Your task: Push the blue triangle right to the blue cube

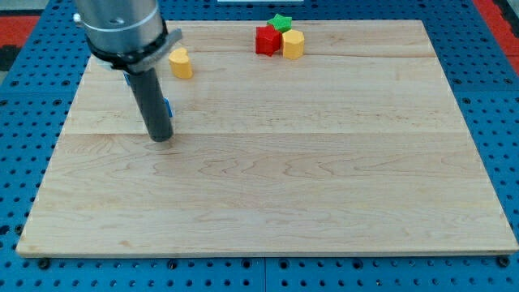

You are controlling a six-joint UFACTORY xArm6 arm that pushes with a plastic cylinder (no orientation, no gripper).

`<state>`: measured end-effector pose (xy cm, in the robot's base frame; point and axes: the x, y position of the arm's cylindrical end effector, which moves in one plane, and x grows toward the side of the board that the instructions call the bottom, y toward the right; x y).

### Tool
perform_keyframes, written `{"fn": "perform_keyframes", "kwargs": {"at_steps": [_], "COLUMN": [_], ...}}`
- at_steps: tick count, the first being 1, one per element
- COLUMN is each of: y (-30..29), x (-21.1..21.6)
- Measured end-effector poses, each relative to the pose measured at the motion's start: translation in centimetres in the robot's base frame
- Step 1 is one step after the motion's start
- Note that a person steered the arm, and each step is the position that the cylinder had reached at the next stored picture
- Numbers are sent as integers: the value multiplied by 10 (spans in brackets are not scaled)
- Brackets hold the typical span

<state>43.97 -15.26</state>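
my tip hides a blue block; no pincer or writing visible.

wooden board | top: yellow block, red block, green block, yellow hexagon

You see only slivers of blue beside the dark rod, at the board's upper left. Its shape cannot be determined. Most of it is hidden behind the rod.
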Motion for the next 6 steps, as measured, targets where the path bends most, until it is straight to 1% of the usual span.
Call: {"fn": "perform_keyframes", "kwargs": {"at_steps": [2,4,5,6], "y": [-10,-3,7,29], "x": [-28,-75,-77,-74]}}
